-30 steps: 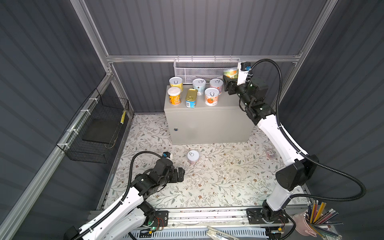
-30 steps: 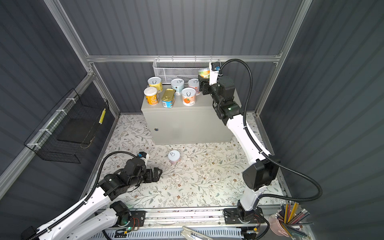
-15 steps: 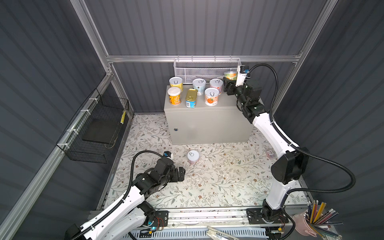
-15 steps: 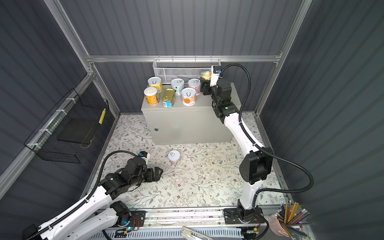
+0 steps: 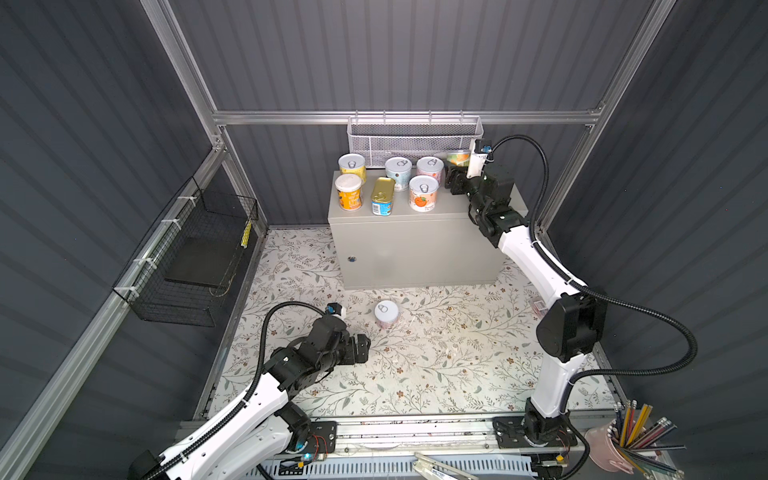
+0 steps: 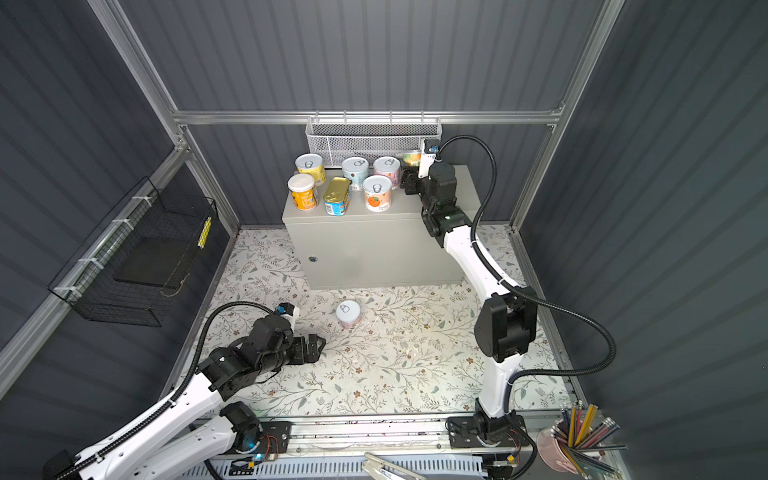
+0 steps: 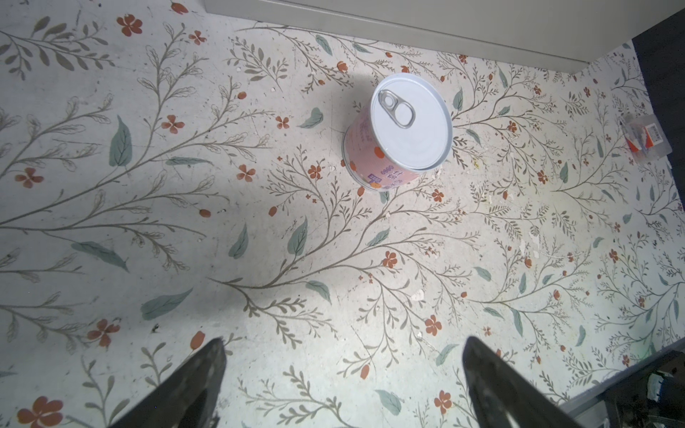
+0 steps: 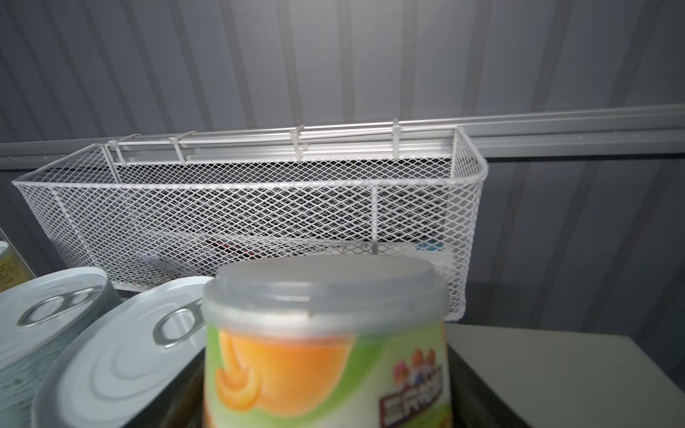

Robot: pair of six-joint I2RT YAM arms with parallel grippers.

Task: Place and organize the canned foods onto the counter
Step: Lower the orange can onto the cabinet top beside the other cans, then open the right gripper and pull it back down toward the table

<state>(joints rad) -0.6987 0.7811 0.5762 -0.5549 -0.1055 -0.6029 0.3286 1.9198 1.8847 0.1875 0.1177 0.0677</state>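
We've got right gripper (image 5: 456, 170) clamped on green-label can (image 5: 458, 158) to extend the counter (image 5: 415, 245) back row; left gripper (image 7: 343, 342) spread wide, facing pink can (image 7: 400, 129).

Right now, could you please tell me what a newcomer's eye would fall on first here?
The six tins clustered on top of the grey counter, at the back. Beside them the right pincer grips a green-and-orange can, while one pink can stands alone on the floral floor before the open left pincer.
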